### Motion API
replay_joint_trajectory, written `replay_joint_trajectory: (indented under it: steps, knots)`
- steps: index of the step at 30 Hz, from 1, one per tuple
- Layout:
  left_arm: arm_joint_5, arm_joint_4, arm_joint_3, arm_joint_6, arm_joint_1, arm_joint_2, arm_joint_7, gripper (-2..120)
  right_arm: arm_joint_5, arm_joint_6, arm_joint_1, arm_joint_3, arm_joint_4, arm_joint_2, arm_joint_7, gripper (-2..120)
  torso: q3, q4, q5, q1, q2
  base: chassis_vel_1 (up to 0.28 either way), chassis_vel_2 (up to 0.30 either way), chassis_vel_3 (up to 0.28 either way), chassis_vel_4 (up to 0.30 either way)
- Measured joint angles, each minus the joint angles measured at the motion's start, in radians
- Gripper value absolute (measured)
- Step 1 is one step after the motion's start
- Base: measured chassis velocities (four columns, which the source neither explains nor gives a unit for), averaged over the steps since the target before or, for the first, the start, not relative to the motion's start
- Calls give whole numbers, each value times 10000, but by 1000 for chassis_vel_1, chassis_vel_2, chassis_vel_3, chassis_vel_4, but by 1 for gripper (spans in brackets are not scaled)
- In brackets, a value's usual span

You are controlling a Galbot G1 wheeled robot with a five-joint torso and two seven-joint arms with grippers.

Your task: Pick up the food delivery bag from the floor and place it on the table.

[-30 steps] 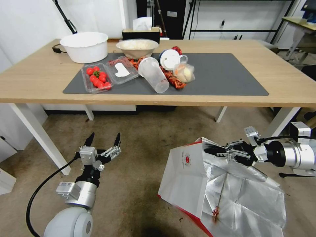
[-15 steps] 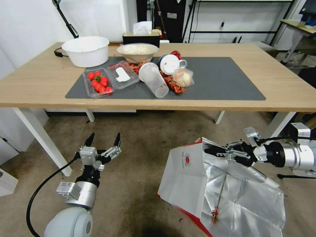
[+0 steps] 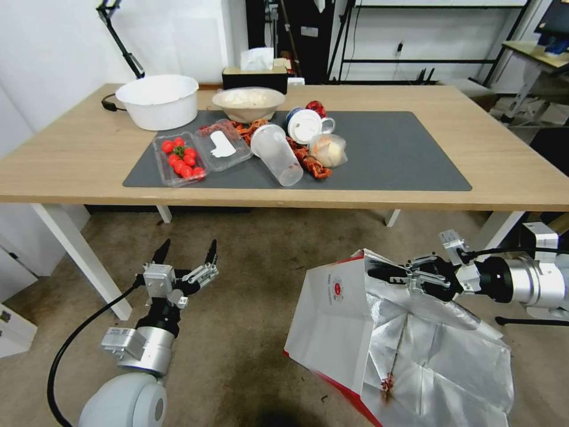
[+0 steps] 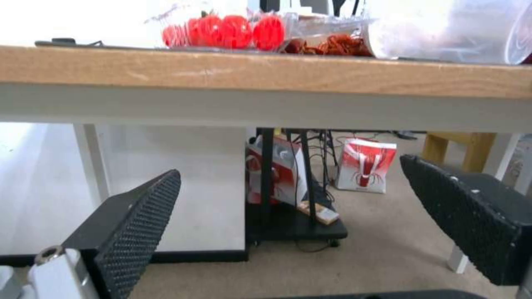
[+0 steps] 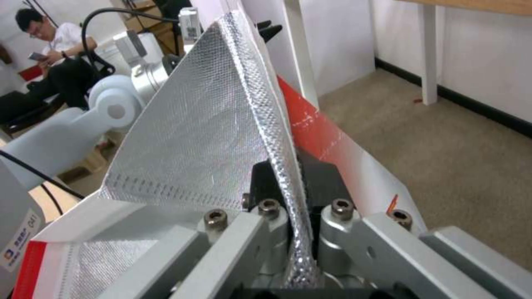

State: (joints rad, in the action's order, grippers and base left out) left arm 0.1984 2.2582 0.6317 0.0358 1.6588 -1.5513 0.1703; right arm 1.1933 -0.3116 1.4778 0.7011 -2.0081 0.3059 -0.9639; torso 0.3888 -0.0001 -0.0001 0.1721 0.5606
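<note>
The food delivery bag (image 3: 332, 320), white with red trim and a round red logo, stands tilted at the lower right, its crinkled foil lining (image 3: 438, 362) spread open. My right gripper (image 3: 379, 273) is shut on the bag's upper rim, and the foil edge (image 5: 277, 137) runs between its fingers (image 5: 327, 182). My left gripper (image 3: 185, 252) hangs open over the floor (image 3: 255, 296), left of the bag, with nothing between its pads (image 4: 139, 216). Beyond both stands the table (image 3: 504, 154) with its dark grey mat (image 3: 391, 148).
A white basin stands at the mat's far left corner; on the mat lie a tomato tray (image 3: 179, 159), a tipped plastic cup (image 3: 276, 154), crayfish and a small clear food bag (image 3: 329, 149). White table legs (image 3: 83, 258) flank the floor ahead. A second red-and-white bag (image 4: 365, 165) stands far under the table.
The camera has moved: the table sits lower in the picture and more of the room behind shows. Both grippers and the bag keep their places in view.
</note>
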Motion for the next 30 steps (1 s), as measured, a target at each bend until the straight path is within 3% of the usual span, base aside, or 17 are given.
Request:
replay_joint_trajectory:
  steps: [30]
  knots:
    - [0, 66, 16, -22, 52, -15, -4, 99, -2, 0, 12, 56, -5, -51, -92, 0, 568, 0, 2, 362, 933, 0, 0, 0, 0]
